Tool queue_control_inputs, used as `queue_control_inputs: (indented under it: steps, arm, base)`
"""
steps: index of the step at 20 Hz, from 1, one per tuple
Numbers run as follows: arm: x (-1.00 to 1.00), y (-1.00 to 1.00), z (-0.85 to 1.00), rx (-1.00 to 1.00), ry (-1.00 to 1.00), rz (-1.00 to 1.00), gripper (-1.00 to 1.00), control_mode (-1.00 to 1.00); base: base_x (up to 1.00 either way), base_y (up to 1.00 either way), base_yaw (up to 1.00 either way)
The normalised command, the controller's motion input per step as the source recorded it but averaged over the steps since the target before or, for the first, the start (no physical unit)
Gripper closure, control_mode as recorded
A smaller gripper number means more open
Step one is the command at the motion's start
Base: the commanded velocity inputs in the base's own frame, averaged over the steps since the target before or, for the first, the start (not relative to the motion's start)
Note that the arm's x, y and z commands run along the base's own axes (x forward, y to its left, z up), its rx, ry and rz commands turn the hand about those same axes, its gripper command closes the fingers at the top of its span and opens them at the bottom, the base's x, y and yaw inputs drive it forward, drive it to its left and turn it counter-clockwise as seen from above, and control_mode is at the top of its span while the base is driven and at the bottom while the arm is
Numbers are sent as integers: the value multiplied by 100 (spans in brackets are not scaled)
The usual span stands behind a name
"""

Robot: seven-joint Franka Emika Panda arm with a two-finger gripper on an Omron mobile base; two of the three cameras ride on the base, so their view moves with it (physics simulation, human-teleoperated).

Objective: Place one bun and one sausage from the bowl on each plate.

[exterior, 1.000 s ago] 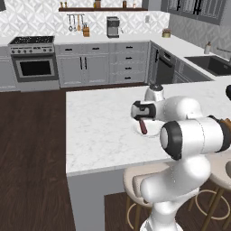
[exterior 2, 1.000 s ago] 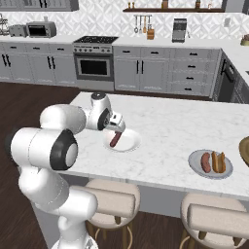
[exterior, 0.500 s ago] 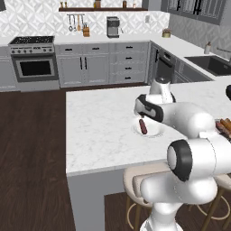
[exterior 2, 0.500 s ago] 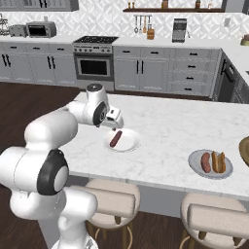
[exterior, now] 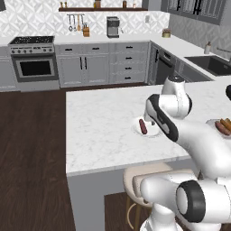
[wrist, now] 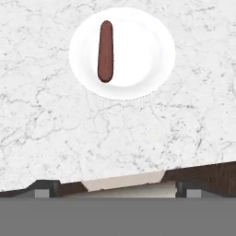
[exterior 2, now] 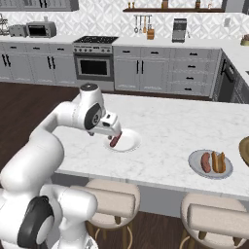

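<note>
- White marble tabletop, left base view: white plate sits about midway between the front and back edges w/ one sausage lying on it, no bun yet. Arm's wrist bends over the plate's right side, so part of the plate is hidden. Grey plate at far right edge, mostly cut off; looks loaded w/ food.
- Right base view: hand hangs just beside the white plate, on its left, above the tabletop. Nothing between the jaws; sausage lies flat on the plate, free of the hand. Judgement: drop-off done, hand clear so it won't drag the sausage.
- Same view: grey plate well apart to the right, carrying sausage + bun side by side, so that one reads as finished. Wooden bowl at right frame edge, contents can't tell.
- Hand view: looks down at the white plate, sausage on its left half, right half bare (room for a bun). Fingertips stand wide apart at the bottom, empty. Stool seat pale below the tabletop edge.
- Judgement: remaining step = fetch a bun from the bowl, long reach to the right past the grey plate.
</note>
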Motion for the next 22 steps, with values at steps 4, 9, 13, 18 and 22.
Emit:
queue_control_inputs:
  steps: [4, 9, 13, 18, 22]
  arm:
    - [-49, 0, 22, 0, 13, 0, -100, -100]
    - [-44, 20, 4, 0, 2, 2, -100, -100]
    - [-4, 4, 5, 0, 0, 2, -100, 100]
    - [0, 0, 0, 0, 0, 0, -100, 100]
    - [0, 0, 0, 0, 0, 0, -100, 100]
  base:
    - [0, 0, 0]
    - [0, 0, 0]
    - [0, -1, 0]
    - [-66, -51, -1]
    - [-39, -97, -2]
